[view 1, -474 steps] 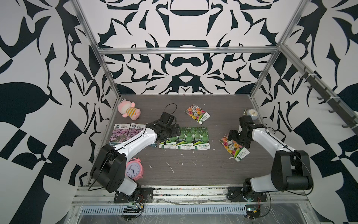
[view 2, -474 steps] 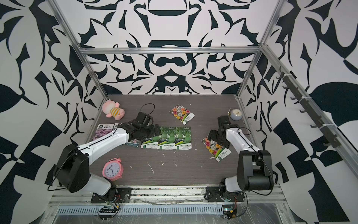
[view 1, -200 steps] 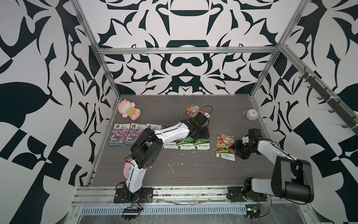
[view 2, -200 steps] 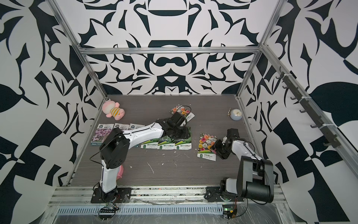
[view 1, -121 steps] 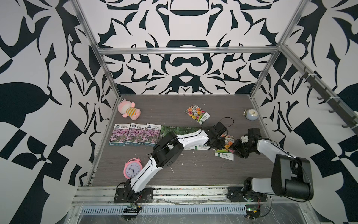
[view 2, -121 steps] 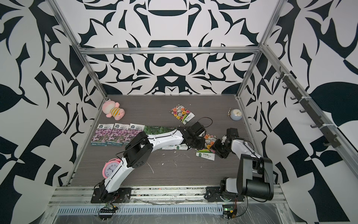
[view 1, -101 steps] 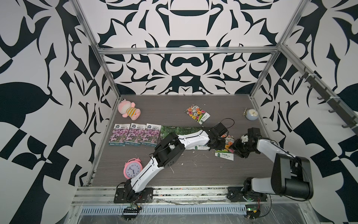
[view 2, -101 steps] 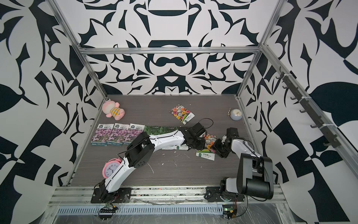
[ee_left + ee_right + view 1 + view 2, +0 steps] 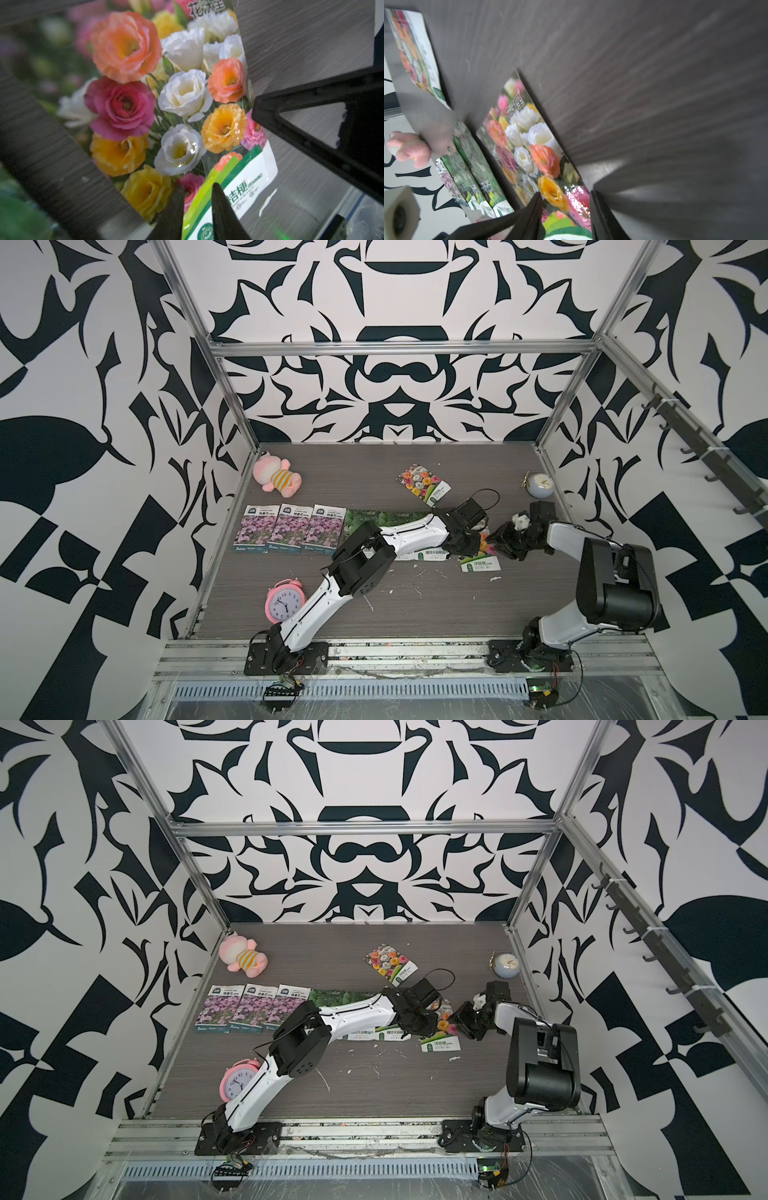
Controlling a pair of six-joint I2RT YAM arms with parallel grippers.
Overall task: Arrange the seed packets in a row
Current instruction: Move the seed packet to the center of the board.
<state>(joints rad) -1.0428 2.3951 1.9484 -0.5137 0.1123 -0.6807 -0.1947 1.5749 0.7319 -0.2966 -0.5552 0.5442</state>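
Comparing with a second ago: purple packets sit unchanged centre-left, gourd packets mid-frame. Left gripper moved from near upper bloom packet to lower bloom packet, right of centre, tips narrowly apart. Right gripper has jaws apart on it. Label reads "洋桔梗", "约500粒".

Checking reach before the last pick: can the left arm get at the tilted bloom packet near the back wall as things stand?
Probably yes. That bloom packet lies flat on the table just beyond the left gripper, with nothing standing between them.
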